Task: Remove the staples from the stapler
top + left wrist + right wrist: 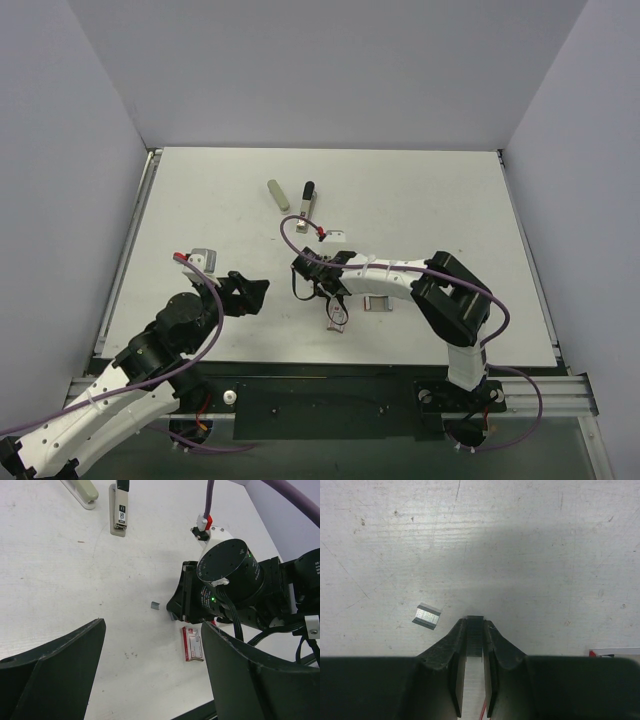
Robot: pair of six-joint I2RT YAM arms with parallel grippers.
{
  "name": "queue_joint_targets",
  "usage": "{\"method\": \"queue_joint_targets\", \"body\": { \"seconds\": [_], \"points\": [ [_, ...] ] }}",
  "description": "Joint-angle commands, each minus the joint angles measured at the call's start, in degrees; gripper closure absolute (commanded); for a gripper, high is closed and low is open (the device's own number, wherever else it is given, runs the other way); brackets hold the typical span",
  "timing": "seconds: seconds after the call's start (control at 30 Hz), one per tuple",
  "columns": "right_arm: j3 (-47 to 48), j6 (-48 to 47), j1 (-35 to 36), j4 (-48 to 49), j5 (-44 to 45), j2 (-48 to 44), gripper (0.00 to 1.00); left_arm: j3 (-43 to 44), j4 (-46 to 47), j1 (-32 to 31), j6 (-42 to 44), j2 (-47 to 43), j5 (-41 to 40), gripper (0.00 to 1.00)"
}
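The stapler (307, 200) lies at the table's far middle, silver-grey with a black end; the left wrist view shows it near the top (119, 510). My right gripper (300, 268) is low over the table, well short of the stapler. Its jaws (475, 621) are shut on a short strip of staples (474, 635) that fills the gap between them. A small loose piece of staples (426, 616) lies just left of the fingers and also shows in the left wrist view (155, 605). My left gripper (255, 292) hovers open and holds nothing (153, 630).
An olive-grey rounded bar (278, 193) lies left of the stapler. A red and white staple box (193, 644) sits on the table beside the right arm (377, 304). The right wrist's purple cable (290, 235) loops over the table between the gripper and the stapler.
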Motion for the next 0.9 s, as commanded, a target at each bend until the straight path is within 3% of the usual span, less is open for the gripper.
{"method": "queue_joint_targets", "body": {
  "seconds": [0.0,0.33,0.87],
  "points": [
    [0.43,-0.20,0.39,-4.26,0.86,-3.22,0.96,0.51,-0.46,-0.20,0.60,0.06,-1.20,0.12],
    [-3.78,-3.27,-0.05,-4.88,1.82,-14.29,0.95,1.04,-0.55,-0.20,0.43,1.03,-1.38,0.12],
    [-18.54,-11.19,-6.28,-6.99,-0.46,-28.81,0.96,1.74,-1.16,-0.20,0.69,1.03,-2.52,0.12]
  ]
}}
